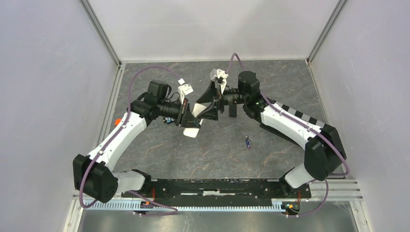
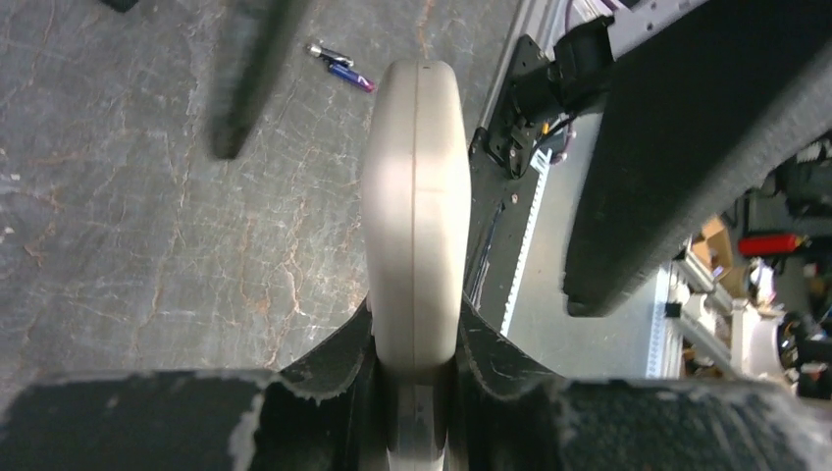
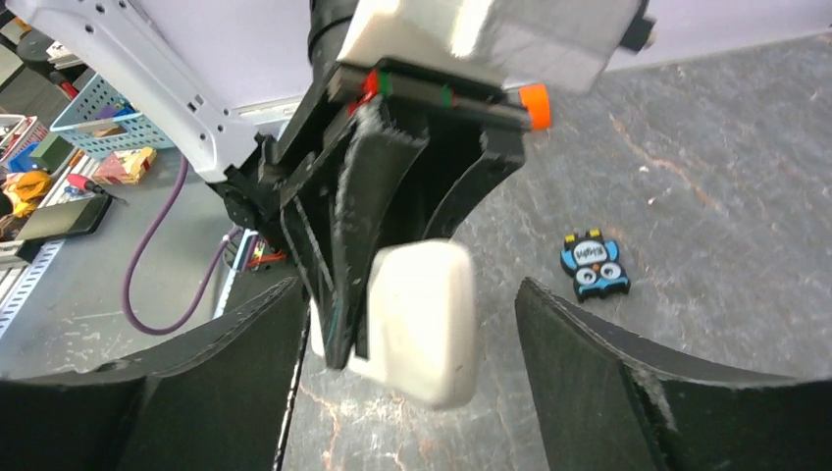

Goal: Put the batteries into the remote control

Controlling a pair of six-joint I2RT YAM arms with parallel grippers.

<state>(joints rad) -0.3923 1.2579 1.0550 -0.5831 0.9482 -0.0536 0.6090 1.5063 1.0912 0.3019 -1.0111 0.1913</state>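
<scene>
My left gripper (image 1: 188,118) is shut on a white remote control (image 1: 192,129) and holds it above the table. In the left wrist view the remote (image 2: 414,186) stands edge-on between the fingers, with the gripper (image 2: 414,329) clamped on its lower part. My right gripper (image 1: 207,109) is open and faces the left one. In the right wrist view its jaws (image 3: 407,294) stand on both sides of the remote's free end (image 3: 422,329) without touching it. The batteries (image 1: 248,142), dark bluish with silvery ends, lie on the table to the right of both grippers and also show in the left wrist view (image 2: 339,67).
A small blue and black owl-shaped piece (image 3: 596,267) lies on the dark marbled table (image 1: 212,154) under the left arm. A small white piece (image 1: 181,81) is on the cable at the left wrist. White walls close in the table at the left, back and right.
</scene>
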